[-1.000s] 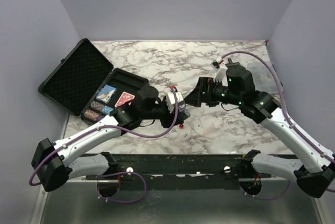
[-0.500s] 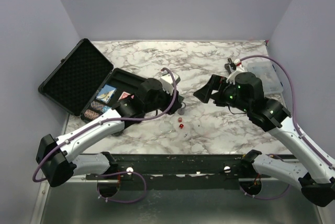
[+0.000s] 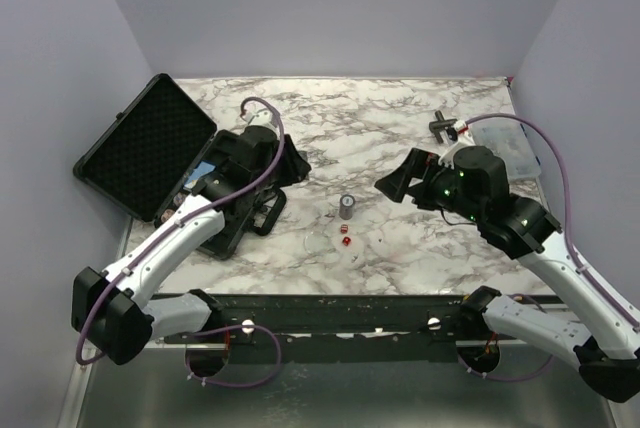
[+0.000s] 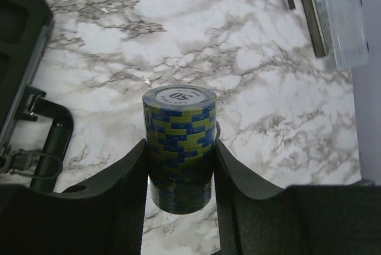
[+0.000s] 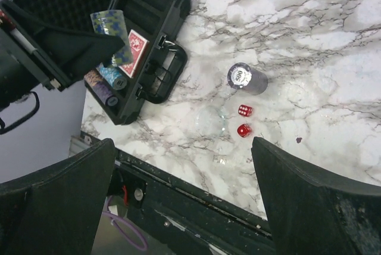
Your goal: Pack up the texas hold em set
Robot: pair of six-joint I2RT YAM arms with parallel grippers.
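Pinching a blue-and-yellow chip stack point(image 4: 180, 127) between its two pads, the left pincer point(image 3: 285, 163) sits left of centre in the top view, by the right rim of the open black case point(image 3: 140, 143). From the left wrist, the stack stands upright in the grip, its top chip marked 50, with the case handle point(image 4: 43, 142) at the frame's left edge. The right pincer point(image 3: 397, 180) is spread wide and grips nothing; it hangs right of centre in the top view, apart from every piece.

The case's lid, lined with bumpy foam, lies back at the upper left. In its base the right wrist view shows a red card deck point(image 5: 137, 45) and rows of chips point(image 5: 110, 78); a blue card deck point(image 3: 204, 170) peeks out in the top view. On the marble table point(image 3: 400, 118), a grey chip stack point(image 3: 346, 206) stands at centre, with two red dice point(image 3: 347, 238) just below it. A clear plastic box point(image 3: 505, 148) and a dark T-shaped clamp point(image 3: 440, 126) sit at the right.

The left arm covers most of the case's base, so its other compartments cannot be made out.
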